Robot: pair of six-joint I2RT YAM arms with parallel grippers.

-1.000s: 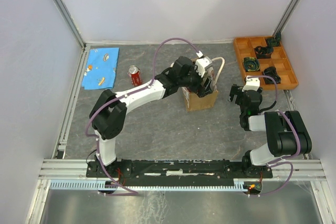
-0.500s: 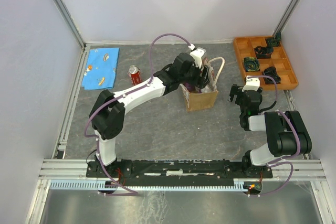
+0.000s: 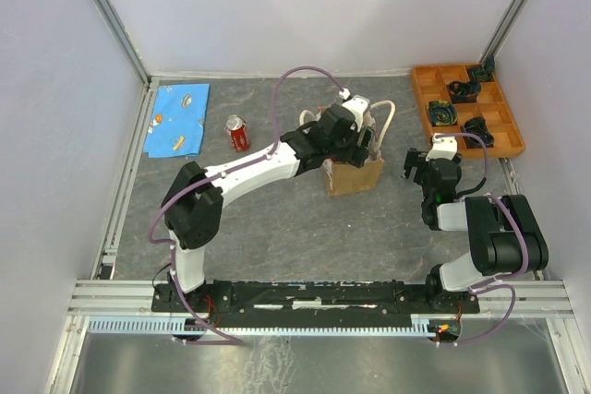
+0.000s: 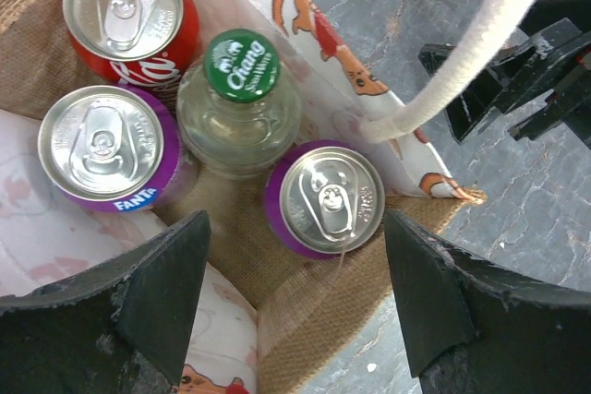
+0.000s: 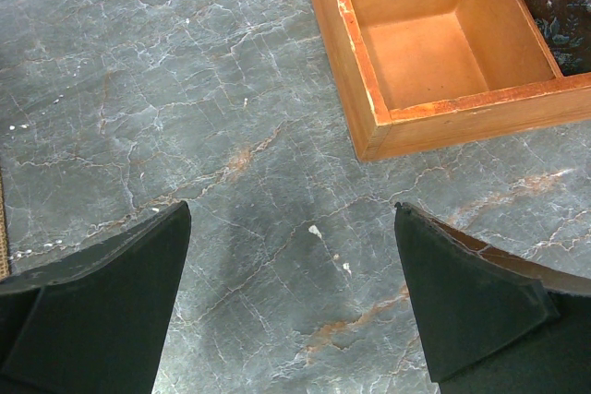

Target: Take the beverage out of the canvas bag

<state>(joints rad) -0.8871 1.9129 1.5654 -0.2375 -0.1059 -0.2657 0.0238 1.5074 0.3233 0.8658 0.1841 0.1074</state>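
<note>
Right, the small boxy tan-brown burlap tote with cream rope handles (image 3: 355,177) stands upright near the middle of the grey marbled tabletop (image 3: 277,219), its mouth open to the top. The left arm reaches across from the near-left and hangs its left claw (image 3: 358,140) directly over that opening. From the wrist cam the two black fingers (image 4: 162,297) stand wide apart, above the rim, w/ nothing clamped btwn them.

Inside the tote, all upright, packed close:
- a red Coca-Cola can (image 4: 120,16) at the far-left corner of that view
- a purple Fanta can (image 4: 103,147) just below it
- a clear glass bottle with a green Chang cap (image 4: 238,103) in the middle, touching or nearly touching its neighbours
- a second purple can (image 4: 331,197), silver top up, sitting roughly btwn the open fingers but lower down – no contact that I can see.

The tote's lining is white w/ an orange print. One cream handle (image 4: 462,53) arches over the right side of the wrist view.

The right claw (image 3: 417,165) hovers low just right of the tote, apart from it. Its fingers (image 5: 102,302) are spread, holding nothing, w/ bare tabletop beneath and the corner of an orange wooden compartment tray (image 5: 462,117) ahead.

Elsewhere, a lone red drink can (image 3: 237,133) stands on the table left of the tote – beside a blue patterned cloth (image 3: 178,117) lying flat at the far-left.
</note>
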